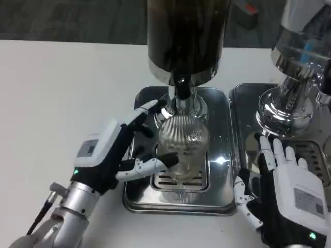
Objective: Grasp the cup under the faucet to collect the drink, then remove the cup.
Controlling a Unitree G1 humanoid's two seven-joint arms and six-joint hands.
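A clear ribbed cup stands on the drip grate of a shiny metal tray, directly under the faucet of a dark drink dispenser. My left hand is at the cup's left side, its fingers opening around the cup: one reaches behind near the faucet, another lies across the cup's lower front. My right hand hovers at the lower right, fingers spread upward, holding nothing, apart from the cup. Liquid in the cup cannot be made out.
A second dispenser with a chrome base stands on its own metal tray at the right, just above my right hand. White table lies to the left of the trays.
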